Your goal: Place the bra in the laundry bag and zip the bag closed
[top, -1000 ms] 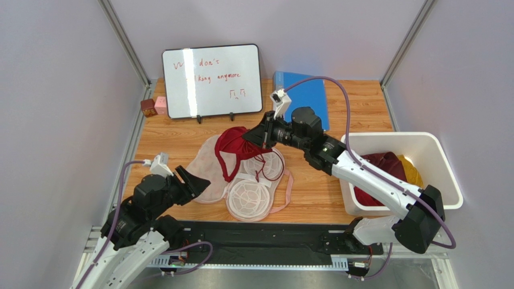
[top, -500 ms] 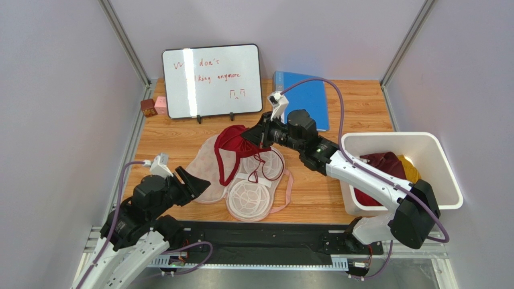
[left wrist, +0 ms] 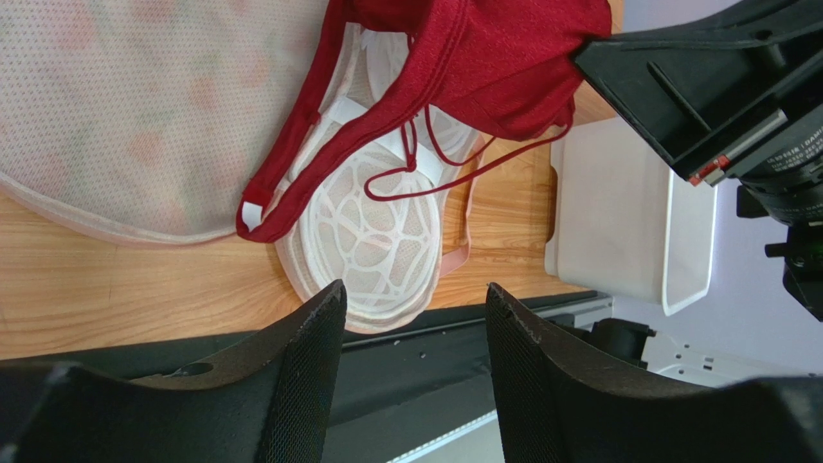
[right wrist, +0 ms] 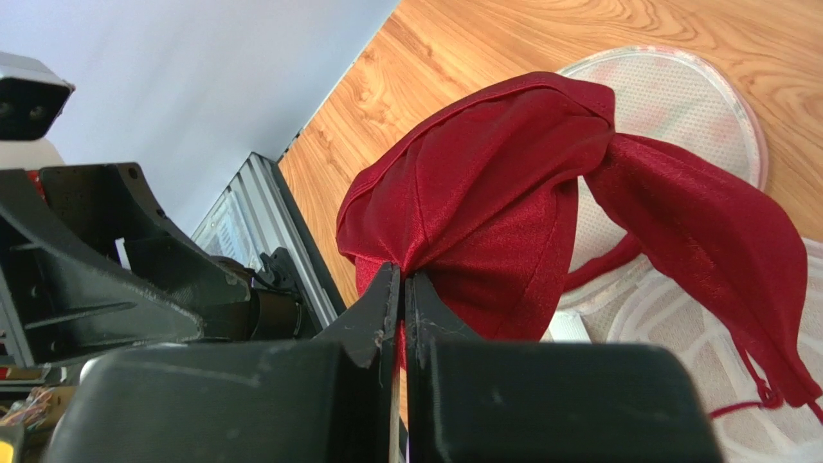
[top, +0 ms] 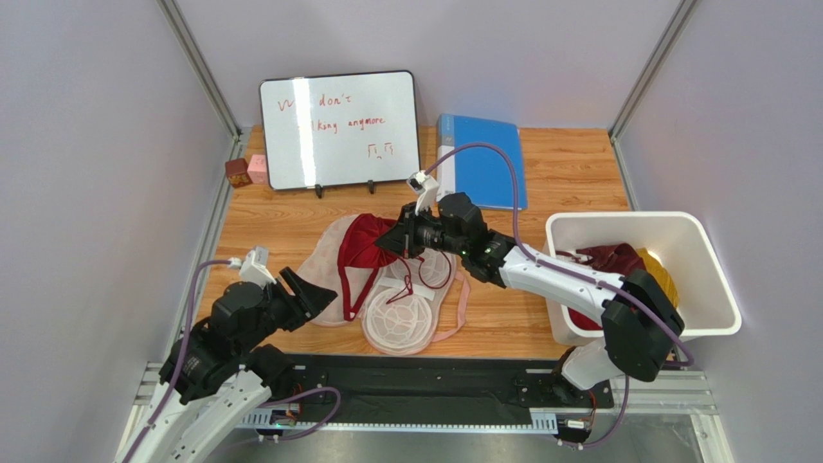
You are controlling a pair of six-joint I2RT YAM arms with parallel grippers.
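The dark red bra (top: 365,249) hangs from my right gripper (top: 386,241), which is shut on its fabric (right wrist: 464,212) and holds it over the open laundry bag (top: 328,270). The bag lies flat on the table, its printed mesh flap (left wrist: 126,116) to the left and its white ribbed cups (top: 398,316) to the right. The bra's straps trail over the cups (left wrist: 425,154). My left gripper (top: 304,289) is open and empty, at the bag's near left edge; its fingers (left wrist: 299,376) frame the view.
A white bin (top: 705,289) with red and yellow clothes stands at the right. A whiteboard (top: 338,127), a blue folder (top: 488,154) and two small blocks (top: 246,172) stand at the back. A black rail (top: 415,378) runs along the near edge.
My right gripper has carried the bra leftward and a little nearer, over the open bag. The left arm has not moved.
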